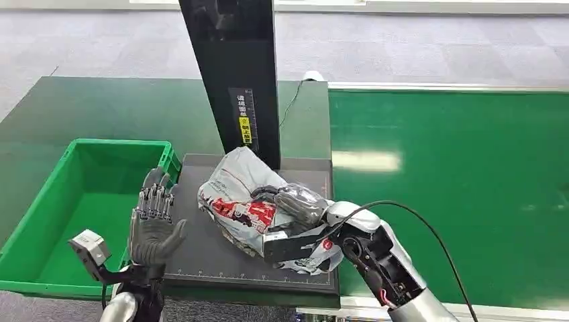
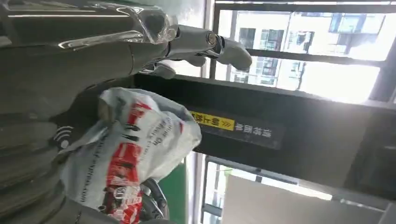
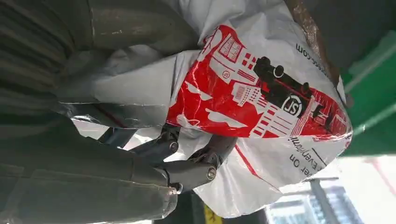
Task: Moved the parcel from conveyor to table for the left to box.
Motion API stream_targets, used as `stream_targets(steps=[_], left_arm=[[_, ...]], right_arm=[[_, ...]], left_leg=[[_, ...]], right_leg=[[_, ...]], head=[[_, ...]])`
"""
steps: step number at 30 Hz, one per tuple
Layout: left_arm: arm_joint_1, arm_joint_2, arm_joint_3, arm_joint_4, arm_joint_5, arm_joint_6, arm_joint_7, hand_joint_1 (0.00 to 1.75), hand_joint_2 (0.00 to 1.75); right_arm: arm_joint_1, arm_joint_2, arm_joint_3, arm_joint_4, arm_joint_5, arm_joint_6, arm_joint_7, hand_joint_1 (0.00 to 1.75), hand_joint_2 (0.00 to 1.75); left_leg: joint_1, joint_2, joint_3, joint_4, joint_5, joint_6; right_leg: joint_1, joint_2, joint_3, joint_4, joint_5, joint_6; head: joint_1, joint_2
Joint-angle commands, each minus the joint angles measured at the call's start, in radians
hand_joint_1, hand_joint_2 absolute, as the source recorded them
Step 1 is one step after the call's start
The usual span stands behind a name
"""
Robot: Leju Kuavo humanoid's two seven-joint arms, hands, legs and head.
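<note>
While the right hand point(image 1: 295, 204) grips it, these lines set out how matters stand.

Progress: the parcel point(image 1: 238, 198) is off the green conveyor point(image 1: 456, 188) and over the dark pad point(image 1: 201, 258) on the counter point(image 1: 121, 107), so the carry looks mostly done.
Left to do: I judge the release is not yet made; after that the left hand point(image 1: 156, 225) would have to take the parcel and put it into the green box point(image 1: 40, 221).
Parcel, place: on or just above the dark pad, just in front of the black upright post point(image 1: 235, 74); whether its underside is fully settled on the pad I cannot tell.
Parcel, look: a soft grey-white plastic mailer bag, crumpled and bulging, with a red and black printed picture and lines of black text; glossy, creased, and clearly yielding where the fingers point(image 3: 187, 172) press in.
Right hand: wrapped over the parcel, thumb on one side and dark fingers curled under the other, pinching the film between them.
Left hand: raised beside the box's near corner, palm toward the parcel, fingers straight and spread, holding nothing and apart from the parcel.
Box: open-topped, just left of the pad, with nothing visible inside.
Handling guess: the slack bag will likely sag and shift when let go.
</note>
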Motion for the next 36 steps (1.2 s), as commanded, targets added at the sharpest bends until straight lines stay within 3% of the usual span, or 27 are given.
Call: stream_targets(steps=[1,5,6,10,15,16,18,24,29,33,36], left_arm=[[-0.034,0.038,-0.016,0.093,-0.002,-0.005,-0.001,0.00,1.75],[-0.034,0.038,-0.016,0.093,-0.002,-0.005,-0.001,0.00,1.75],[-0.019,0.031,0.009,0.081,-0.002,0.042,0.001,0.00,1.75],[0.023,0.051,0.055,0.054,0.019,0.009,-0.014,0.00,1.75],[0.020,0.047,0.046,0.058,0.014,0.000,-0.017,0.00,1.75],[0.005,0.053,0.027,0.074,0.011,-0.016,-0.023,0.00,1.75],[-0.019,0.055,0.009,0.097,0.010,-0.019,-0.024,0.00,1.75],[-0.022,0.058,0.006,0.099,0.011,-0.020,-0.024,0.00,1.75],[-0.047,0.077,-0.014,0.126,0.017,-0.031,-0.035,0.00,1.75],[-0.048,0.077,-0.014,0.127,0.017,-0.031,-0.035,0.00,1.75],[-0.061,0.081,-0.022,0.139,0.022,-0.033,-0.040,0.00,1.75]], right_arm=[[-0.106,-0.050,0.129,0.156,-0.011,0.010,-0.006,1.75,1.75],[-0.106,-0.050,0.129,0.156,-0.011,0.010,-0.006,1.75,1.75],[-0.186,-0.096,0.254,0.195,0.092,0.089,0.048,1.75,1.75],[-0.315,-0.058,0.395,0.404,0.029,-0.038,0.023,1.75,1.75],[-0.294,-0.047,0.417,0.410,0.016,-0.091,0.028,1.75,1.75],[-0.250,-0.033,0.417,0.397,0.013,-0.171,-0.039,1.75,1.75],[-0.216,0.016,0.431,0.458,0.032,-0.279,-0.058,1.75,1.75],[-0.225,0.025,0.435,0.482,0.031,-0.293,-0.059,1.75,1.75],[-0.200,0.070,0.442,0.560,0.062,-0.477,-0.122,1.75,1.75],[-0.197,0.070,0.443,0.562,0.062,-0.480,-0.123,1.75,1.75],[-0.199,0.088,0.433,0.584,0.031,-0.561,-0.164,1.75,1.75]], left_leg=[[0.000,-0.002,-0.001,-0.001,0.002,0.001],[0.000,-0.002,-0.001,-0.001,0.001,0.001],[0.000,-0.001,-0.001,0.000,0.001,0.001],[-0.001,0.006,-0.002,0.000,0.000,0.001],[0.000,-0.001,-0.001,-0.001,0.002,0.001],[0.000,-0.001,-0.001,-0.001,0.002,0.000],[0.000,-0.001,0.000,-0.001,0.001,0.000],[0.000,-0.002,-0.001,-0.001,0.002,0.000],[0.000,-0.001,0.000,-0.002,0.002,0.000],[0.000,-0.001,-0.001,-0.001,0.002,0.000],[0.000,-0.001,-0.001,-0.001,0.002,0.000]], right_leg=[[0.001,0.002,-0.001,-0.003,0.003,0.000],[0.000,0.001,0.000,-0.001,0.001,0.000],[0.000,0.001,0.000,-0.001,0.001,0.000],[-0.001,0.009,0.000,0.000,0.003,0.000],[0.000,0.001,0.002,-0.001,0.002,-0.001],[0.000,0.001,0.002,-0.001,0.002,-0.001],[0.000,0.001,0.004,-0.001,0.001,-0.001],[0.000,-0.001,0.002,0.000,0.001,-0.001],[0.000,0.000,0.003,-0.002,0.002,-0.001],[0.000,0.000,0.002,0.000,0.001,-0.001],[0.000,0.000,0.002,-0.001,0.001,-0.001]], head=[[0.000,0.000],[0.000,0.000],[0.000,0.000],[0.000,0.000],[0.000,0.000],[0.000,0.000],[0.000,0.000],[0.000,0.000],[0.001,0.000],[0.000,0.000],[0.000,0.000]])
